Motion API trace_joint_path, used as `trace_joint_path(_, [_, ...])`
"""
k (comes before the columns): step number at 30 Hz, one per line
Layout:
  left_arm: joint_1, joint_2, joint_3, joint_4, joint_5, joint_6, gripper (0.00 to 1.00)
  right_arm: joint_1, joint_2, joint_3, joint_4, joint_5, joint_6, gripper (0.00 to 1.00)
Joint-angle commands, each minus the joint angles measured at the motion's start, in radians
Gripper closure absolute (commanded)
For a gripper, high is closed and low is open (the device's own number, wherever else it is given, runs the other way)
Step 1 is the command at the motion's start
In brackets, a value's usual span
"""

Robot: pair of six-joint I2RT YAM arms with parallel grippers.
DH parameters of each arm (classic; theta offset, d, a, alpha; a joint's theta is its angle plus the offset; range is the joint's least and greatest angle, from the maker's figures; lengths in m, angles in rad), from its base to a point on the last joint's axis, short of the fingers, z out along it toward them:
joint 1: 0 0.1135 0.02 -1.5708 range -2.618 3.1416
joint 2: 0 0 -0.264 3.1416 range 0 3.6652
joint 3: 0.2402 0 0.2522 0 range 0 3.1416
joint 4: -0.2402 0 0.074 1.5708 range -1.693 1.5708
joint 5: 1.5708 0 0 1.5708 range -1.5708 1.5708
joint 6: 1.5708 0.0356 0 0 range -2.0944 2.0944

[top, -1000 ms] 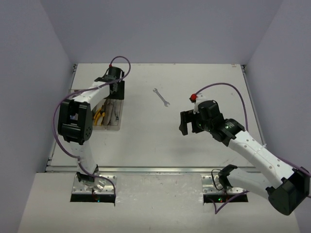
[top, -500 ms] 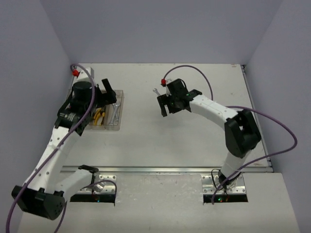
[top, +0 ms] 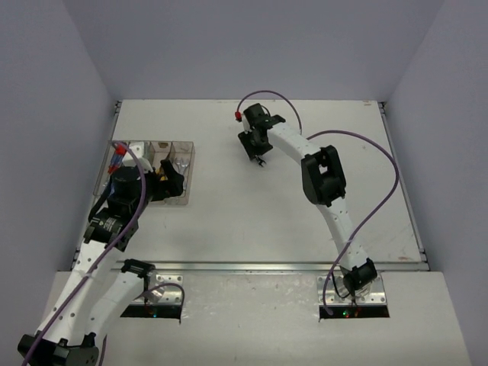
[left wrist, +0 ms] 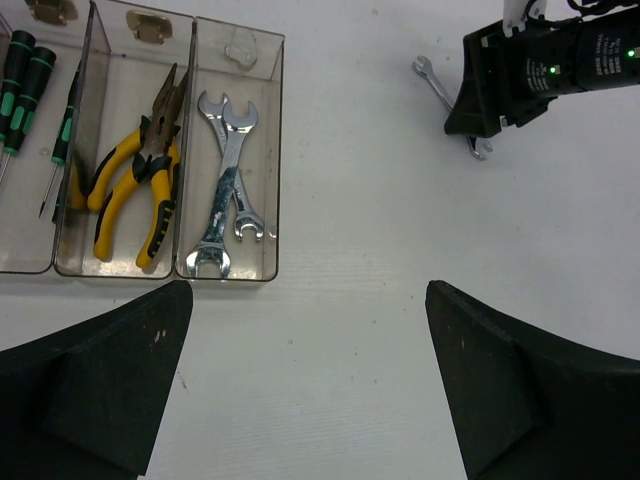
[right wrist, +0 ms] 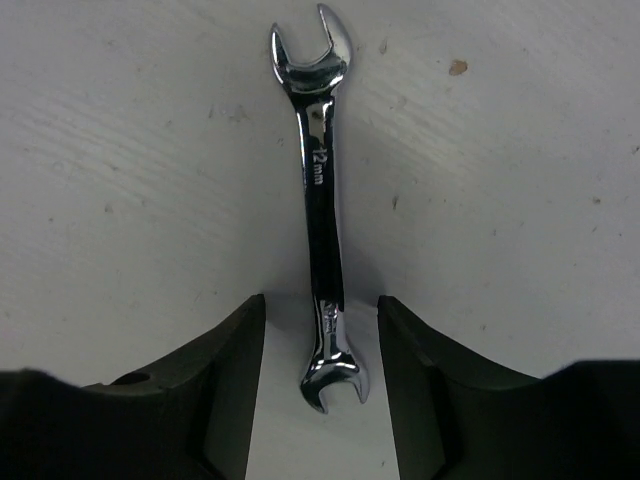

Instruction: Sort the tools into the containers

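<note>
A silver open-end wrench (right wrist: 320, 200) lies flat on the white table. My right gripper (right wrist: 322, 370) stands over its near end, one finger on each side with a gap on both; it is open and not touching the wrench. From above, that gripper (top: 257, 155) hides most of the wrench (top: 261, 162). The containers (left wrist: 278, 150) hold two wrenches (left wrist: 228, 180), yellow-handled pliers (left wrist: 140, 175) and green/black screwdrivers (left wrist: 25, 80). My left gripper (left wrist: 310, 380) hangs wide open with nothing in it, just in front of the containers (top: 191, 152).
The right arm stretches from its base (top: 354, 278) across the table's middle to the far centre. A purple cable (top: 381, 175) loops beside it. The table's raised edges (top: 400, 175) and the grey walls bound the space.
The right arm swung left to the loose wrench and its jaws narrowed around it. The left arm drew back from the bins towards the near side, its jaws spread wide.
</note>
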Motion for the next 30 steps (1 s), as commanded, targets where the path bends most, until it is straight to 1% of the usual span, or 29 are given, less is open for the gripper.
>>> trace_joint_path(1, [-0.010,-0.033,-0.006,0.078,0.045,0.004,0.00,-0.016,0.041,0.095,0.011,-0.022,-0.072,0.54])
trace_joint_path(8, [-0.009,-0.021,-0.007,0.084,0.071,0.011,0.00,-0.025,0.113,0.131,0.013,-0.060,-0.084,0.73])
trace_joint_path(9, [-0.009,-0.023,-0.007,0.083,0.071,0.011,0.00,-0.027,0.127,0.135,0.003,-0.096,-0.073,0.76])
trace_joint_path(11, [-0.009,-0.030,-0.009,0.086,0.072,0.011,0.00,-0.029,0.144,0.140,-0.014,-0.123,-0.065,0.77])
trace_joint_path(13, [-0.009,-0.034,-0.013,0.090,0.075,0.011,0.00,-0.028,0.157,0.142,-0.019,-0.150,-0.058,0.75])
trace_joint_path(16, [-0.009,-0.030,-0.013,0.092,0.075,0.012,0.00,-0.028,0.177,0.151,-0.021,-0.140,-0.051,0.72])
trace_joint_path(20, [-0.009,-0.028,-0.013,0.093,0.075,0.012,0.00,-0.027,0.191,0.156,-0.044,-0.110,-0.054,0.73])
trace_joint_path(21, [-0.008,-0.028,-0.014,0.093,0.075,0.013,0.00,-0.026,0.191,0.158,-0.068,-0.088,-0.055,0.76])
trace_joint_path(23, [-0.007,-0.027,-0.015,0.096,0.078,0.015,0.00,-0.024,0.180,0.151,-0.108,-0.027,-0.049,0.89])
trace_joint_path(27, [-0.001,-0.022,-0.015,0.096,0.104,0.017,0.00,-0.012,0.116,0.066,-0.175,0.038,-0.024,0.98])
trace_joint_path(30, [-0.001,-0.030,-0.016,0.097,0.106,0.017,0.00,-0.006,0.084,0.018,-0.255,0.041,0.020,1.00])
